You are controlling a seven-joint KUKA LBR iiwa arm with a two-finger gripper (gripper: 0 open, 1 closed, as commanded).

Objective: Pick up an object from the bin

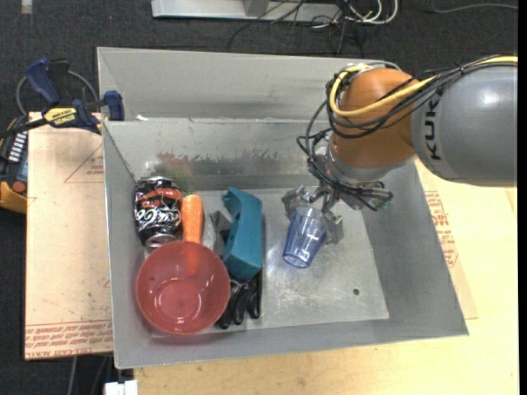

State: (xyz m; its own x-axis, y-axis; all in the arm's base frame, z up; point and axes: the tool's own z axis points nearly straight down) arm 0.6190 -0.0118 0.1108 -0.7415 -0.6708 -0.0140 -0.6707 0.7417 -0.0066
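Gripper [314, 214] fingers appear closed on the wide rim of 1 blue plastic cup [300, 243]; cup's long axis slants away toward view's lower left.

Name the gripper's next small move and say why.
Probably a short, straight lift. The gripper appears to have the translucent blue cup between its fingers, tilted over bare bin floor, apart from the teal tool and the red bowl, so nothing seems to block rising.
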